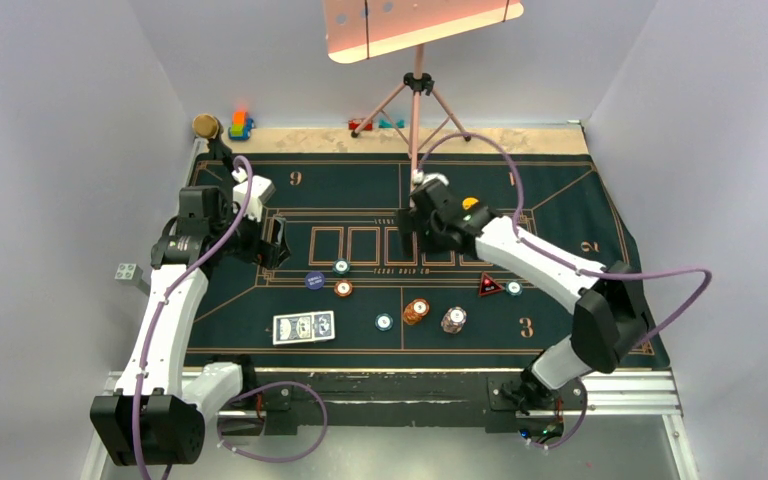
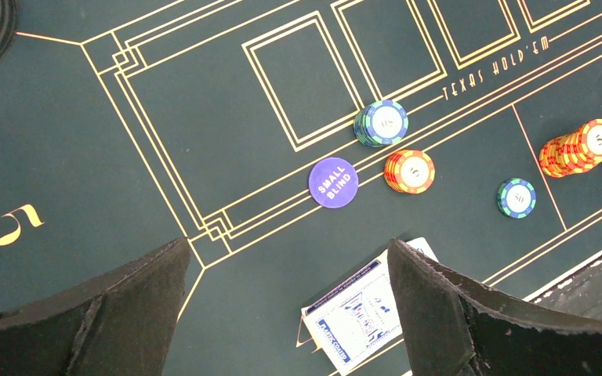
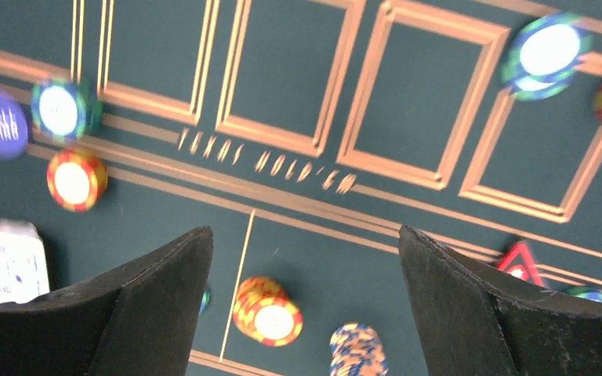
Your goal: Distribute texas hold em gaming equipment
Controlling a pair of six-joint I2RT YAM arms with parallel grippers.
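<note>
- Right claw (image 3: 302, 235) hangs spread wide and empty above the printed card boxes on the green felt table (image 1: 230, 330).
- Left claw (image 2: 288, 244) gapes open, gripping nothing, over the left side of the felt.
- Purple small-blind disc (image 2: 333, 182) lies just beside the teal chip stack (image 2: 382, 123) and orange chip stack (image 2: 409, 171).
- Red-black triangular marker (image 1: 490, 286) sits well apart, toward the right.

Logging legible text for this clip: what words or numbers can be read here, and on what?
"SMALL BLIND": round purple disc.
"TEXAS HOLD'EM": dark green felt mat.
"5": gold numeral, same mat.
"9": likewise.
"2": likewise.
"3": likewise.
Print on striped poker chips and blue-backed playing cards: too small to read.
</note>
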